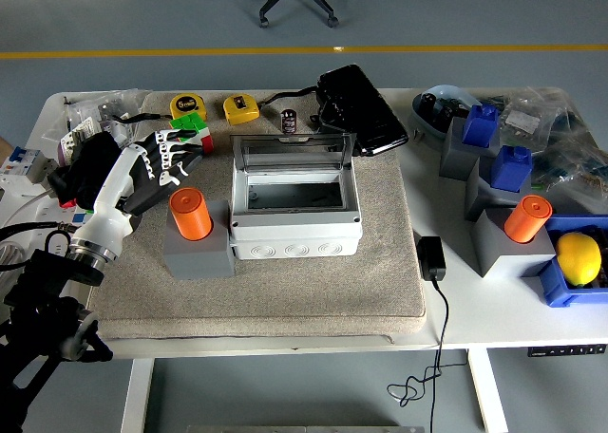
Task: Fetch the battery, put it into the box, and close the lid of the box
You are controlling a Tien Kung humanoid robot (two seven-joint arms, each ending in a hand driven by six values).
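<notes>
In the head view, the orange battery (191, 214) is seen upright on a grey block (198, 253) just left of the box (295, 210), whose clear lid (293, 148) is raised. The left hand (157, 167) is held just behind the battery, fingers (179, 154) loosely spread, nothing grasped. A black charger (432, 258) lies on the desk (494, 305).

Left arm reaching in from the lower left

The left arm (100, 226) slants up and inward, its white forearm ending in a black left hand (157, 167) with fingers (180, 153) spread loosely, holding nothing.
</notes>
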